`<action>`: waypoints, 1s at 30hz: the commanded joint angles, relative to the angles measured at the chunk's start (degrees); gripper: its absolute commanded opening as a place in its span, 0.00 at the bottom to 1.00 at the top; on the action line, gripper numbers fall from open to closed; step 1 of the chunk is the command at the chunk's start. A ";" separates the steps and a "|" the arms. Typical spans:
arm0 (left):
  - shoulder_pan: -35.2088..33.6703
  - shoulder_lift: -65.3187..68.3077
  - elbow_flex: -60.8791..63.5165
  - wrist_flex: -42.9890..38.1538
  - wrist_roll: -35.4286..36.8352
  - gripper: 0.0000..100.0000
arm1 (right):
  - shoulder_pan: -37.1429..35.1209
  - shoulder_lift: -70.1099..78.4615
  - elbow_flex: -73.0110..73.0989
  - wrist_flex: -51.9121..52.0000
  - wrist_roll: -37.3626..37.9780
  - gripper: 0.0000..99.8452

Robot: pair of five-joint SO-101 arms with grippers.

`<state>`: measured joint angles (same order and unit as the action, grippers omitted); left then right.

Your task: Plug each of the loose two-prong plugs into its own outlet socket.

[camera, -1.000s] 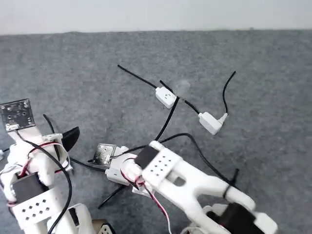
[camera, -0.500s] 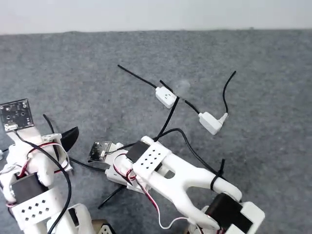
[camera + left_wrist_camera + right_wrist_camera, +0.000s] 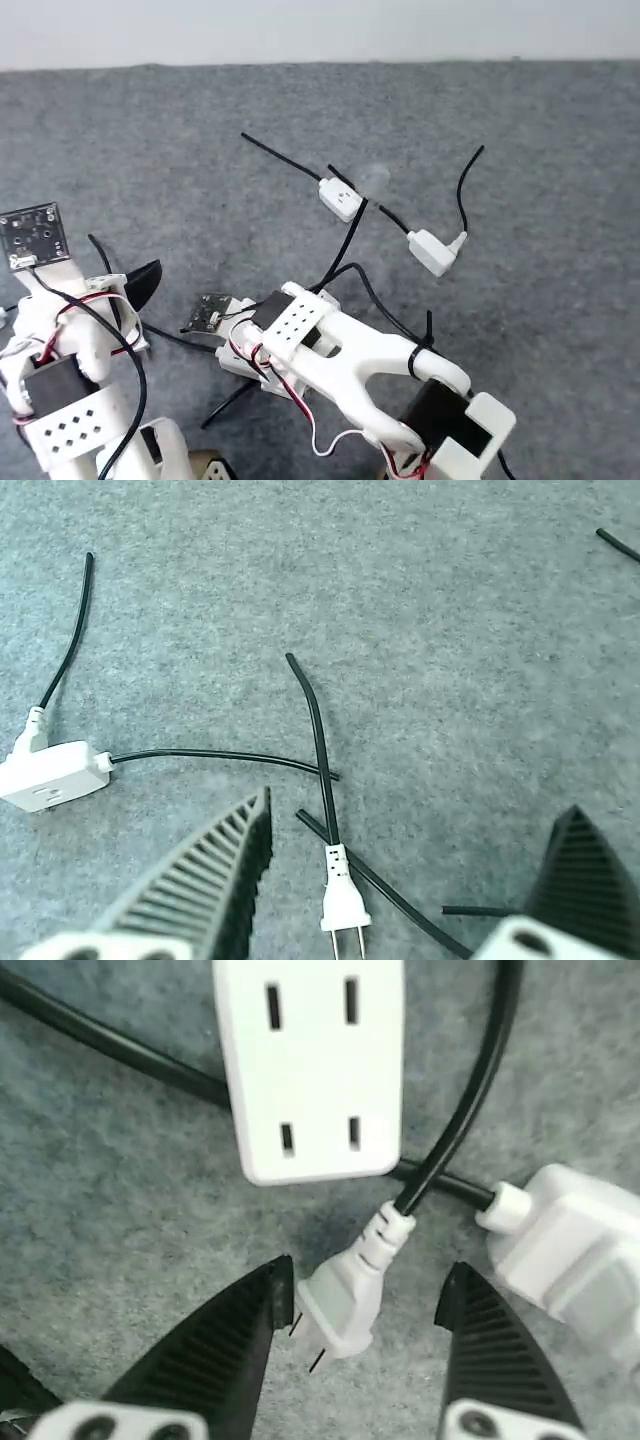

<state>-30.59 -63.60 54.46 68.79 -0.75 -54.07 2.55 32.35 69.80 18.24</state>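
Prob. grasp step: right end effector [image 3: 366, 1282], apart, straddles small white two-prong plug w/ black cord [image 3: 338, 1310] by white plastic outlet block [image 3: 310, 1060]. Next: clamp, align prongs; left end effector [image 3: 418, 810] apart too.

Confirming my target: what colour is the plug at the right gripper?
White plug, black cord; right wrist view.

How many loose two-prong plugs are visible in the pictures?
2. One plug lies within the open right claw, near a white outlet block; the other plug lies before the left claw. Others may be hidden.

Plugs [image 3: 343, 905], outlets [image 3: 340, 198], cords [image 3: 315, 730] on grey table [image 3: 560, 120]
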 commanded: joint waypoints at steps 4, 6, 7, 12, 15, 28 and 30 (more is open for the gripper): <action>-0.18 -0.44 -0.57 -1.41 0.53 0.41 | 4.09 -0.31 -3.25 -2.33 -0.88 0.23; -0.18 -0.44 -0.57 -1.41 0.53 0.41 | 6.02 -0.31 -3.43 -2.33 -0.97 0.23; -0.18 -0.44 -0.57 -1.41 0.53 0.41 | 6.73 -0.31 -3.52 -2.33 -0.97 0.23; -0.18 -0.44 -0.48 -1.41 0.53 0.41 | 7.43 0.22 -2.55 -4.26 -2.20 0.23; -0.18 -0.44 -0.48 -1.32 0.53 0.41 | 7.34 2.68 -3.08 -5.14 -2.64 0.23; -0.26 -0.44 -0.48 -1.23 0.53 0.41 | 7.25 12.97 -8.88 -4.97 -2.46 0.10; -0.26 -0.44 -0.48 -1.23 0.53 0.41 | 7.43 12.62 -8.88 -4.97 -2.46 0.01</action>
<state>-30.59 -63.60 54.46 68.79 -0.75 -46.42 13.01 24.88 65.49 15.87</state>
